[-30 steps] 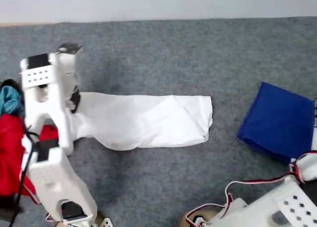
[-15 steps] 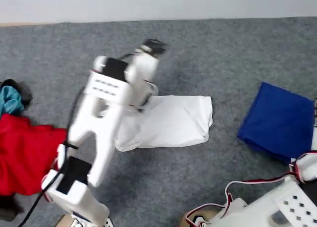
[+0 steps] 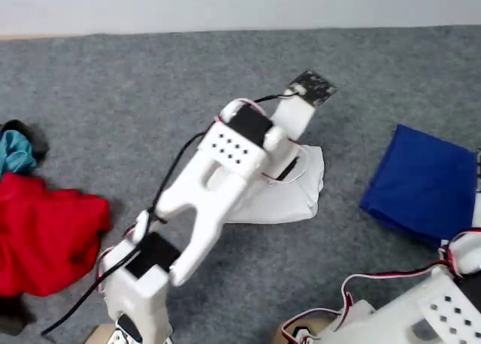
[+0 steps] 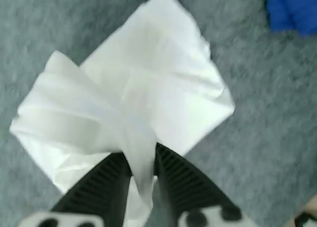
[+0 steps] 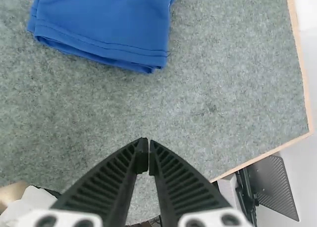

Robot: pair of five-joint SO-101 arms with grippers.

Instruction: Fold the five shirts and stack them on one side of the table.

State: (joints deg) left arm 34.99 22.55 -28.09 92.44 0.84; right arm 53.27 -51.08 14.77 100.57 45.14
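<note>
At the 9 o'clock edge of the bench (image 3: 150,81) lay a loose heap, with a teal garment (image 3: 13,155) at its 12 o'clock end and a red shirt (image 3: 45,235) spread toward 6 o'clock, neither one folded. From 7 o'clock the left arm (image 3: 210,186) stretched across to just past the centre. The left end effector (image 4: 142,160) was clenched on a pinch of the white shirt (image 4: 163,88), and a lifted strip of cloth ran from the jaws down to the bundle. That shirt (image 3: 301,201) sat doubled over, a little toward 3 o'clock from the middle, partly under the wrist. Well apart from it, at the 3 o'clock edge, the blue shirt (image 3: 425,182) lay as a neat folded square. The right end effector (image 5: 148,143) hung over bare felt near 5 o'clock, jaws pressed together on nothing, with the blue shirt (image 5: 104,24) ahead of it.

By my reading, the step in hand was the fold of the white shirt, shirt 2 of 5, with its 9 o'clock half drawn over onto the 3 o'clock half. The next move called for lowering the held layer until its edges met those beneath, letting go cleanly so no cloth dragged back, then shifting the bundle toward 3 o'clock onto the blue one
</note>
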